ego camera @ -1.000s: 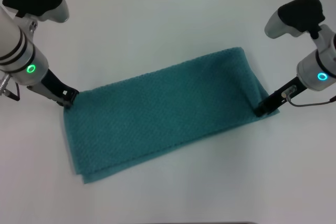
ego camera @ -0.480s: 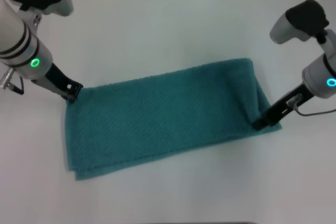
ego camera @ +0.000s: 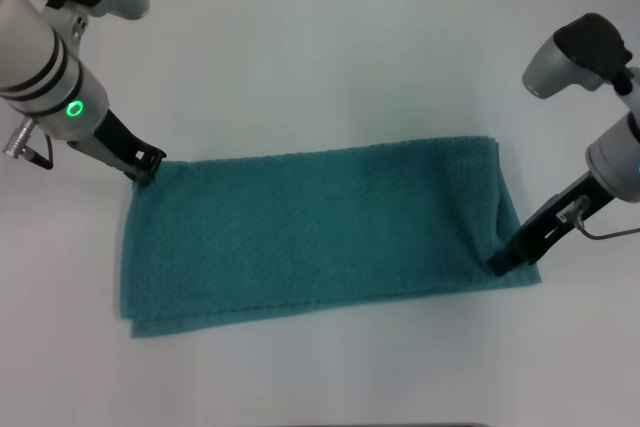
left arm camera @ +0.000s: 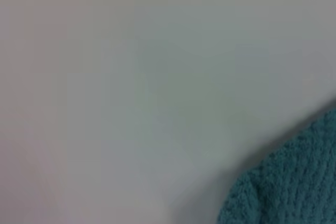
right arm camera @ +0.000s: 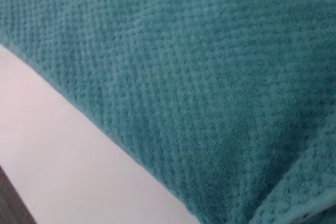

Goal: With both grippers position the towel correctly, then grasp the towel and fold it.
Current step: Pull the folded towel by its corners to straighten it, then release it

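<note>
1. Left gripper [ego camera: 148,163] sits at the towel's [ego camera: 320,227] far left corner, fingers low on the cloth. We judge it pinched on that corner, though the tips are partly hidden.
2. Right gripper [ego camera: 503,261] meets the near right corner, where the cloth puckers toward it; we read it as clamped there too.
3. Opposite corners held: likely so the pair can swing the towel square to the robot.
4. Towel lies flat on the white table [ego camera: 320,57], long side running left-right, doubled, lower layer peeking out at the near left.
5. Already folded in half once.
</note>
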